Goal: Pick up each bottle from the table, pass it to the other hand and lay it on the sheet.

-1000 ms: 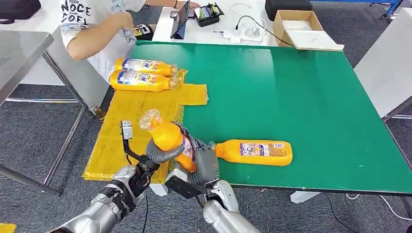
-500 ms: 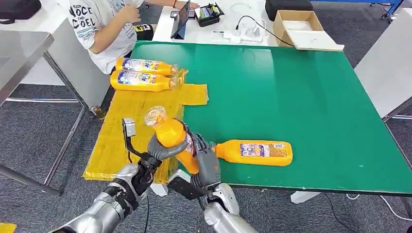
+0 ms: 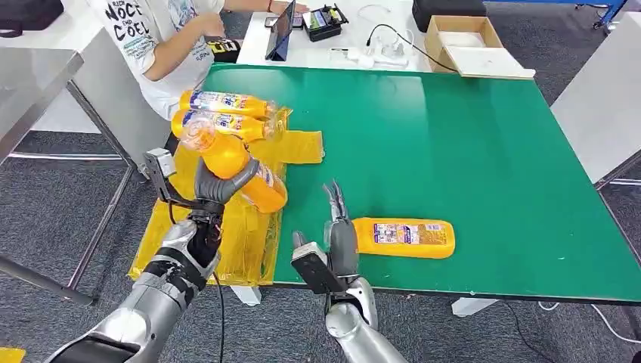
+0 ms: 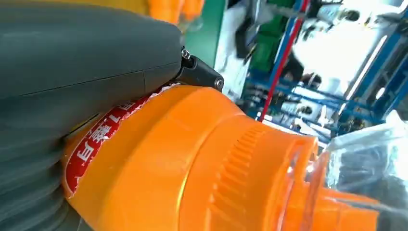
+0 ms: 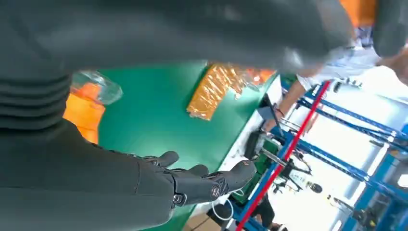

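My left hand point(image 3: 219, 180) grips an orange bottle point(image 3: 230, 162) with a clear cap, tilted above the yellow sheet point(image 3: 202, 208) on the table's left side. The left wrist view shows that bottle point(image 4: 202, 163) close up under my left hand point(image 4: 82, 62). My right hand point(image 3: 339, 231) is open near the table's front edge, fingers pointing away, just left of a third orange bottle point(image 3: 404, 237) lying on the green table point(image 3: 453, 144). In the right wrist view my right hand point(image 5: 192, 180) holds nothing. Two orange bottles point(image 3: 223, 115) lie side by side at the sheet's far end.
A person point(image 3: 162, 38) sits at the far left corner of the table, close to the two laid bottles. A white table behind carries a tablet point(image 3: 281, 30), cables and a cardboard box point(image 3: 472, 45). A grey metal table point(image 3: 34, 83) stands at the left.
My right hand has let go of the bottle and drawn back to the right. My left hand has carried the bottle up and left, over the sheet.
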Motion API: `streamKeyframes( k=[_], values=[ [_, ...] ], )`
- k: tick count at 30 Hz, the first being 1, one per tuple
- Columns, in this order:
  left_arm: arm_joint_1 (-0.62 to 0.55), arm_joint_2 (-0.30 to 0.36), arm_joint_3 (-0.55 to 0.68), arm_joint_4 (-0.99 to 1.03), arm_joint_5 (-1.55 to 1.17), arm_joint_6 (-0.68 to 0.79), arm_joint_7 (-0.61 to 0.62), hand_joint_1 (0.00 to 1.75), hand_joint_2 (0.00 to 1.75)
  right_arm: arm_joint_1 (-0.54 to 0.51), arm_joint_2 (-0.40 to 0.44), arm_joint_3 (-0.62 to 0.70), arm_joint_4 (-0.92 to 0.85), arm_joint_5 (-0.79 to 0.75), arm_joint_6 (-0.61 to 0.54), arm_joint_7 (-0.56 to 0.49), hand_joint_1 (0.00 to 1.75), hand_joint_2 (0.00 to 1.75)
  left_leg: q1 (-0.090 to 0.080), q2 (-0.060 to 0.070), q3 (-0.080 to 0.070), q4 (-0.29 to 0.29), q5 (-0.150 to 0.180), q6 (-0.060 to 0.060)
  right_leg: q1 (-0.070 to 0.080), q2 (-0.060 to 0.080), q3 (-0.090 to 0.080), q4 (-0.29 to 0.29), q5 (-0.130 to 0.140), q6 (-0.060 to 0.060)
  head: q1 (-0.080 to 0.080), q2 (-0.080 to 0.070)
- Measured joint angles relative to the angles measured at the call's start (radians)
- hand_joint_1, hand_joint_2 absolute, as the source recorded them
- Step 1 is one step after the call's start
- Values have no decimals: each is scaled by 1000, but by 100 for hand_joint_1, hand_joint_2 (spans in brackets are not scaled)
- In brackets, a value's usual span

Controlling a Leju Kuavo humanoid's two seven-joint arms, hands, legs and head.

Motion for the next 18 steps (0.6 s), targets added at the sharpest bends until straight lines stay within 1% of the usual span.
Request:
streamKeyframes(
  k=[2, 3, 6, 8, 10, 13, 15, 18],
  values=[
    [-1, 0, 12, -8, -93, 87, -22, 175, 175, 15, -3, -4, -39, -26, -11, -18, 0, 0, 0, 0, 0, 0, 0, 0, 0, 0, 0, 0, 0, 0, 0, 0],
    [-1, 1, 13, -13, -173, 163, -36, 175, 175, 26, -5, -7, -70, -44, -20, -31, 0, 0, 0, 0, 0, 0, 0, 0, 0, 0, 0, 0, 0, 0, 0, 0],
    [-11, 10, 9, -22, -532, 486, -52, 175, 175, 63, -18, -20, -202, -98, -27, -52, 0, 0, 0, 0, 0, 0, 0, 0, 0, 0, 0, 0, 0, 0, 0, 0],
    [-26, 21, 0, -10, -762, 645, -20, 175, 175, 80, -27, -25, -303, -117, -26, -53, 0, 0, 0, 0, 0, 0, 0, 0, 0, 0, 0, 0, 0, 0, 0, 0],
    [-54, 36, -10, 35, -904, 708, 19, 175, 175, 89, -35, -26, -394, -123, -26, -53, 0, 0, 0, 0, 0, 0, 0, 0, 0, 0, 0, 0, 0, 0, 0, 0],
    [-89, 55, -31, 112, -1057, 737, 76, 175, 175, 100, -47, -26, -487, -124, -25, -52, 0, 0, 0, 0, 0, 0, 0, 0, 0, 0, 0, 0, 0, 0, 0, 0],
    [-114, 66, -50, 163, -1135, 733, 118, 175, 175, 105, -54, -26, -525, -127, -21, -51, 0, 0, 0, 0, 0, 0, 0, 0, 0, 0, 0, 0, 0, 0, 0, 0],
    [-150, 97, -89, 240, -1259, 684, 191, 175, 175, 107, -62, -26, -562, -144, -12, -55, 0, 0, 0, 0, 0, 0, 1, 0, 0, 0, 0, 0, 0, 0, 0, 0]
  ],
)
